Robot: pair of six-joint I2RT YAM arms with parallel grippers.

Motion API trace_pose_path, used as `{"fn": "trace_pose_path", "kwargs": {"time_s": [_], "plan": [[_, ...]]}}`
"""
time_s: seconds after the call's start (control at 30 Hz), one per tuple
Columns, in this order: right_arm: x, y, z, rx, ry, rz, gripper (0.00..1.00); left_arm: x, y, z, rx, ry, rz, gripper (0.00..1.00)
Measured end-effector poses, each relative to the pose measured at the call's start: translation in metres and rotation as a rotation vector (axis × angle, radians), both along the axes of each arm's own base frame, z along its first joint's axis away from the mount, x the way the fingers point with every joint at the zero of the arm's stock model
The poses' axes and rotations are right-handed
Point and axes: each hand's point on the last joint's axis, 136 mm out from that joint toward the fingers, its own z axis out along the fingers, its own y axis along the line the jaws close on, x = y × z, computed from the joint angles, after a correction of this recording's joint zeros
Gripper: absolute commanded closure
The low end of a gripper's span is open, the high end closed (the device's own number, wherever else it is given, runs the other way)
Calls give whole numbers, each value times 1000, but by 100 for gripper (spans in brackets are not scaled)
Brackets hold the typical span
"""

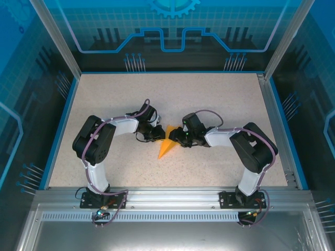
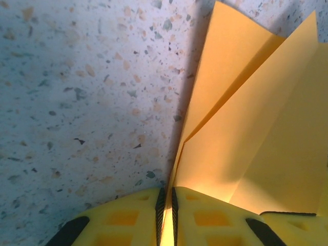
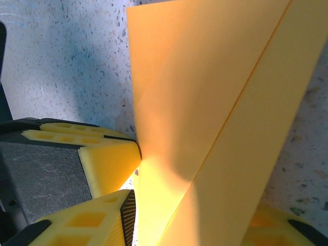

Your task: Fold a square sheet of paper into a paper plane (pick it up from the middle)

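The square sheet of paper (image 1: 166, 144) is orange-yellow and folded into a narrow pointed paper plane shape, its tip toward the near edge of the table. It sits mid-table between both grippers. My left gripper (image 1: 155, 133) comes from the left; in the left wrist view the left gripper (image 2: 167, 207) is shut on one thin edge of the paper (image 2: 246, 133), whose creased flaps rise to the right. My right gripper (image 1: 178, 137) comes from the right. In the right wrist view the right gripper (image 3: 197, 223) has its jaws well apart, and the folded paper (image 3: 205, 102) fills the gap between them.
The speckled table (image 1: 209, 99) lies inside a blue-rimmed frame with clear walls at the back and sides. One yellow finger of the left gripper (image 3: 105, 159) shows in the right wrist view, right against the paper's left edge.
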Motion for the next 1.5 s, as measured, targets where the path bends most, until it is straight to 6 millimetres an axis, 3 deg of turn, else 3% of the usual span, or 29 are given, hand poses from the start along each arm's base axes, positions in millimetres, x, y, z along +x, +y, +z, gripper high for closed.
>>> {"fn": "trace_pose_path", "kwargs": {"time_s": [0.43,0.73,1.5], "plan": [[5,-2,-7,-17,6,-28,59,0,0,1,-6,0,15,82],[6,-3,-8,-11,7,-53,60,-1,0,3,-18,-10,22,76],[9,-2,-8,4,-18,-59,67,-4,4,5,-16,-8,26,77]]}}
